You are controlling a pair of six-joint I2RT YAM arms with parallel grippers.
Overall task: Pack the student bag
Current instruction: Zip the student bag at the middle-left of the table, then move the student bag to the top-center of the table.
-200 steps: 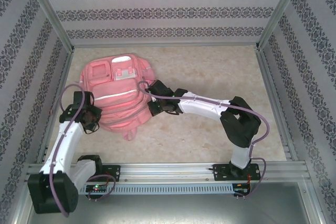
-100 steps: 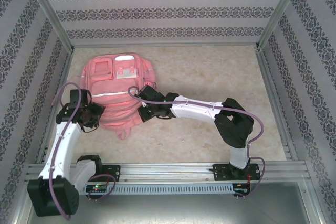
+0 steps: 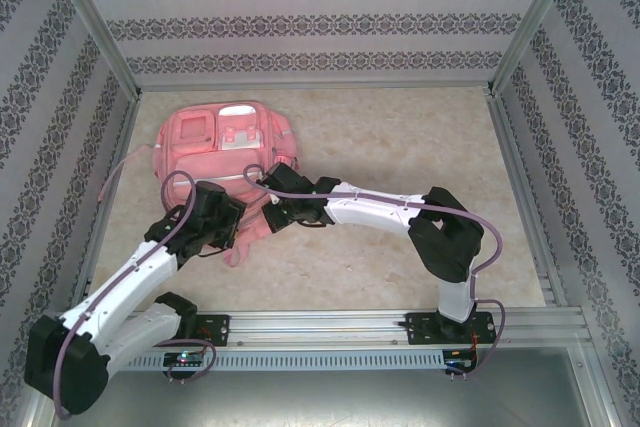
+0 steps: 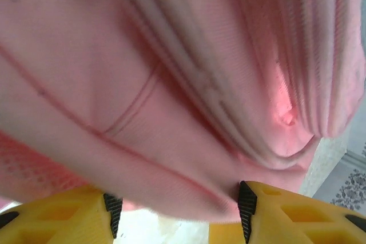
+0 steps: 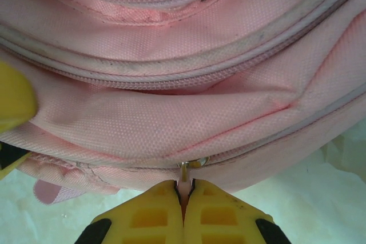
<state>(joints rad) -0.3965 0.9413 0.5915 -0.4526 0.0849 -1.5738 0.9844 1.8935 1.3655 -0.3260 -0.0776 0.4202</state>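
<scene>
Beige marbled worktop point(image 3: 420, 157) sits inside patterned walls point(image 3: 320, 17). Nearest, the left pincer point(image 4: 177, 207) has its fingers apart at the near edge of the student bag point(image 3: 215, 147), with pink fabric sagging between them. Just beside it, the right pincer point(image 5: 184, 191) is clamped on a zip pull point(image 5: 184, 176). The bag lies toward the far left corner.

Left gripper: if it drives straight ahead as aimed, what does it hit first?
The pink backpack. The left gripper has its jaws apart with a fold of the bag's fabric right at the tips, so contact looks near immediate; exact depth is unclear.
</scene>
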